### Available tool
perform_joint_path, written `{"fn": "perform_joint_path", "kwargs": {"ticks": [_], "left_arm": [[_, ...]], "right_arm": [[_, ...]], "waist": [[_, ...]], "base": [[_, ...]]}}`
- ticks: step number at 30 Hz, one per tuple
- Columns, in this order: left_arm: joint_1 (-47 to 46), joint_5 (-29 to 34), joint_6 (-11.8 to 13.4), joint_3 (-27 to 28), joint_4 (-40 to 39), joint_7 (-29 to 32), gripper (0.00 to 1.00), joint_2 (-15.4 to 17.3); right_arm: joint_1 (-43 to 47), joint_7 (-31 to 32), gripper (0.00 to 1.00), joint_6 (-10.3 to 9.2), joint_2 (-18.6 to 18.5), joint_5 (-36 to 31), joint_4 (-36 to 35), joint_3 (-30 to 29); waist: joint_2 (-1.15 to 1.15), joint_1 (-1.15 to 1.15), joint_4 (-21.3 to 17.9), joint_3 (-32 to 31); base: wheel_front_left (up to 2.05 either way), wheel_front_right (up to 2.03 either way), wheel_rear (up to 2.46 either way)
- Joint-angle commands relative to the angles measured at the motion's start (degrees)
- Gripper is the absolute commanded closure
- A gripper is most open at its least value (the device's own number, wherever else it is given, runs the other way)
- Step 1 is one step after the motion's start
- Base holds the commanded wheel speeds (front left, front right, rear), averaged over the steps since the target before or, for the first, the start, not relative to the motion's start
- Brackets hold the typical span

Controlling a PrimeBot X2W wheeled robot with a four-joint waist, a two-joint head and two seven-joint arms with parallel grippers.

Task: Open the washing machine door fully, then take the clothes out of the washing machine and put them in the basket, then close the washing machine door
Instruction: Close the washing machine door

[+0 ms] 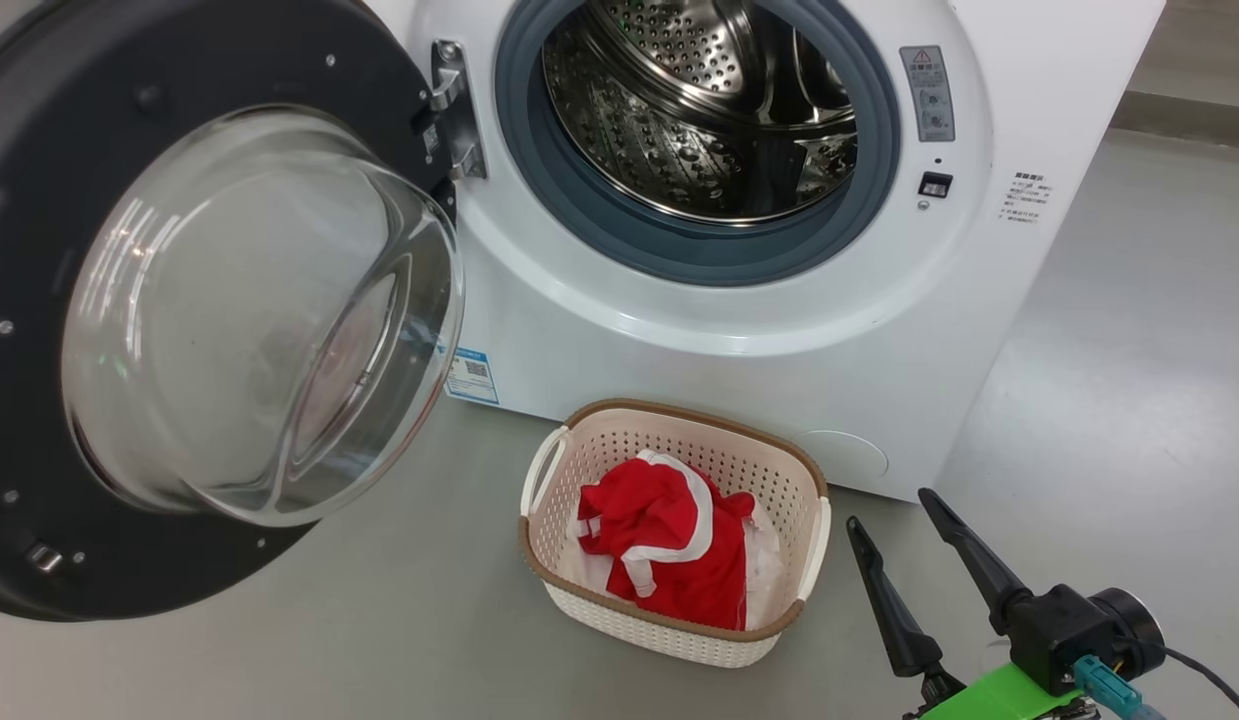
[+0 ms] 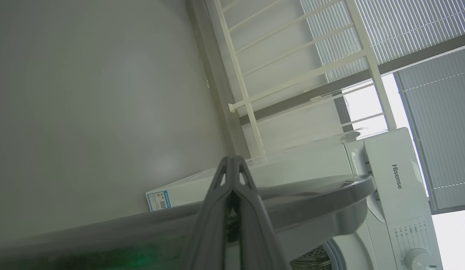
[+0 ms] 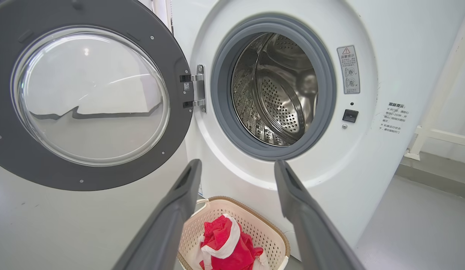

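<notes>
Head view, count: one washing machine (image 1: 739,330), one door (image 1: 39,200) swung wide, one basket (image 1: 669,630) on the floor (image 1: 1129,350), one red heap of clothes (image 1: 669,550) inside it.
Head view, right jaws: spread, empty, just right of the basket.
Left wrist view: left jaws pressed together before the door's rim; control panel (image 2: 397,180), knob (image 2: 418,259) beyond.
Right wrist view: basket and clothes low between the spread jaws; drum (image 3: 277,90) above.

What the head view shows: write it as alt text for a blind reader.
A white washing machine stands with its door swung open to the left, steel drum bare; red clothes lie in the basket on the floor before it, right gripper open nearby.
</notes>
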Motion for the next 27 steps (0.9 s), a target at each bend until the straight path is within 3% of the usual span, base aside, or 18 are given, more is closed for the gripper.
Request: {"fn": "perform_joint_path", "kwargs": {"ticks": [1,17,27], "left_arm": [[0.9,-0.6,-0.7,-0.3,-1.2,1.8,1.00,1.1],[5.1,-2.9,-2.4,-2.1,-8.0,10.4,1.00,-2.8],[9.3,-7.4,-1.9,0.6,-15.6,13.8,1.00,-6.2]], "right_arm": [[-1.8,-0.4,0.00,0.36,-0.5,-0.2,-1.3,0.8],[-1.5,-0.4,0.00,0.36,0.2,-0.2,-1.3,0.7],[-1.2,-0.4,0.00,0.36,0.6,0.3,-0.7,1.3]], "waist": [[0.00,0.00,0.3,-0.2],[0.00,0.00,2.6,-0.4],[0.00,0.00,2.9,-1.2]], "base": [[0.00,0.00,0.00],[0.00,0.00,0.00],[0.00,0.00,0.00]]}}
